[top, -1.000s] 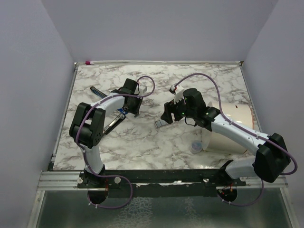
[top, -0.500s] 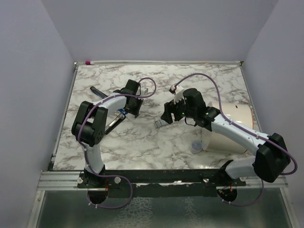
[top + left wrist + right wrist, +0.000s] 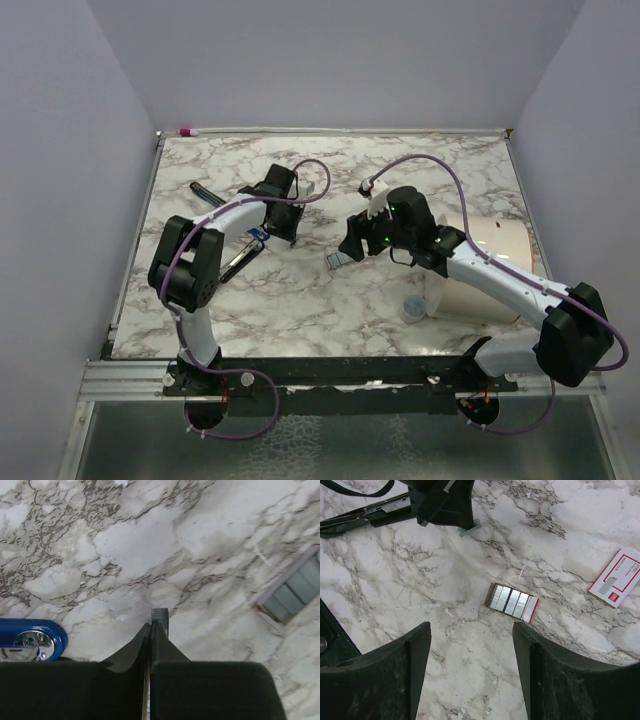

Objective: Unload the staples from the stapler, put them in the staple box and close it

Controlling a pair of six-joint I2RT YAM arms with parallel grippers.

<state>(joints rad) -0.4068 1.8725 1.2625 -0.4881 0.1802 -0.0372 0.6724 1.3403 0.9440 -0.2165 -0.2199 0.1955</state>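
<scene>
Pinching the staples (image 3: 160,616) at their very tips, your left jaws need a straight, untwisted lift. The stapler (image 3: 367,514) lies just beside them; your right jaws hang wide, empty.

Robot laboratory test cell. Plain lilac walls (image 3: 330,60) enclose a marble-patterned tabletop (image 3: 320,300). Left arm (image 3: 230,215) and right arm (image 3: 500,280) are bolted to a metal rail (image 3: 120,378).

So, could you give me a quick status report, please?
Left gripper shut on staples. Right gripper open, empty, near the staple box. Stapler lies beside left gripper. Nothing seen in the way.
</scene>
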